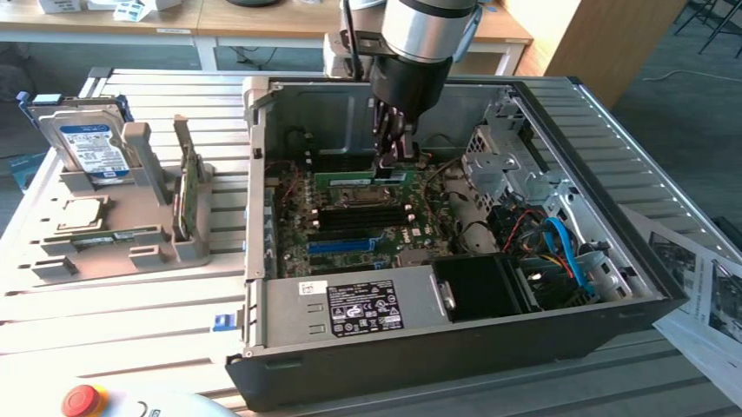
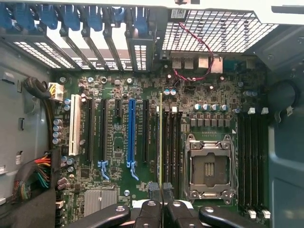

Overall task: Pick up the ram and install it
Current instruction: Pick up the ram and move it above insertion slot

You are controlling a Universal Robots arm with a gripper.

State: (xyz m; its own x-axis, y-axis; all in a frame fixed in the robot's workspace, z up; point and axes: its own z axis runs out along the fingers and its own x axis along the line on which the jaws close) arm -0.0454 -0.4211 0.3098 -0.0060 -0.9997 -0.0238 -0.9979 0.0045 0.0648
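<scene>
Silver cylindrical arm (image 1: 432, 30), black wrist (image 1: 406, 82), black fingers (image 2: 167, 194), round screws (image 2: 151, 204)

On my feed: mobo (image 2: 118, 156) dark green, one long slot (image 2: 131, 133) blue, another slot (image 2: 74, 126) white. The ram (image 1: 361, 181) is green w/ whitish label. The claw (image 2: 160, 191) is black. PC case (image 1: 464, 356) black outside, grey inside. PSU label (image 1: 365, 308) black w/ white print. Cables (image 1: 566, 248) blue, red, yellow, black. Table (image 1: 116, 304) pale, slatted. Button (image 1: 83, 400) red.

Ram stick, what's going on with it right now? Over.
Gripper shut on the ram. Ram on edge, lined up along the memory slots beside the CPU socket; seated or not, cannot tell. Red cable well away from it.
</scene>
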